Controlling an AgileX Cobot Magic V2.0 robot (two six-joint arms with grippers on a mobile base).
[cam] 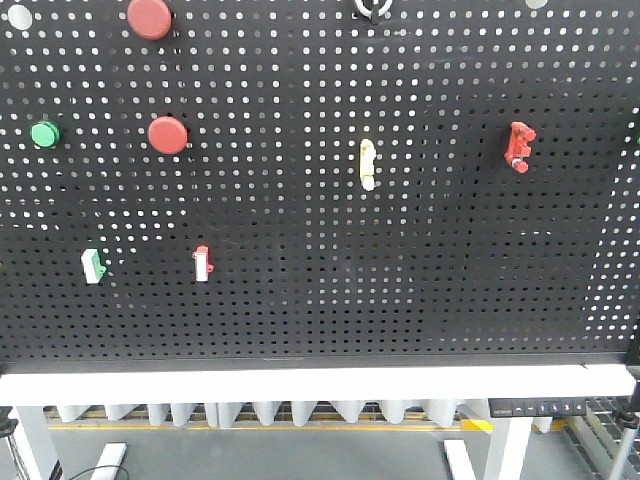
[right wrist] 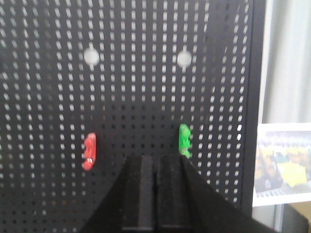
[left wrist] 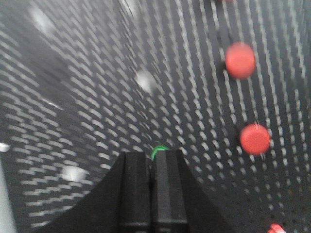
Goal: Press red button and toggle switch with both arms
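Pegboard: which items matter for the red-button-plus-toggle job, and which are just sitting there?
Job: upper red button, lower red button (target unclear), red toggle switch, left gripper, right gripper.
Bystanders: green button, yellow switch, red-tipped white switch, green-tipped white switch, green switch.

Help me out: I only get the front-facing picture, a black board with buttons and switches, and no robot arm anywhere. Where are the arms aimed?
Observer: The left wrist camera shows the left tool shut, with the green button peeking just past its tips.
Operator: And the red ones?
Observer: In that view the upper red button and the lower red button both lie off to the tool's right.
Operator: The other arm?
Observer: The right tool is shut too. The red toggle switch sits to its left, and a green switch is just above its right side.
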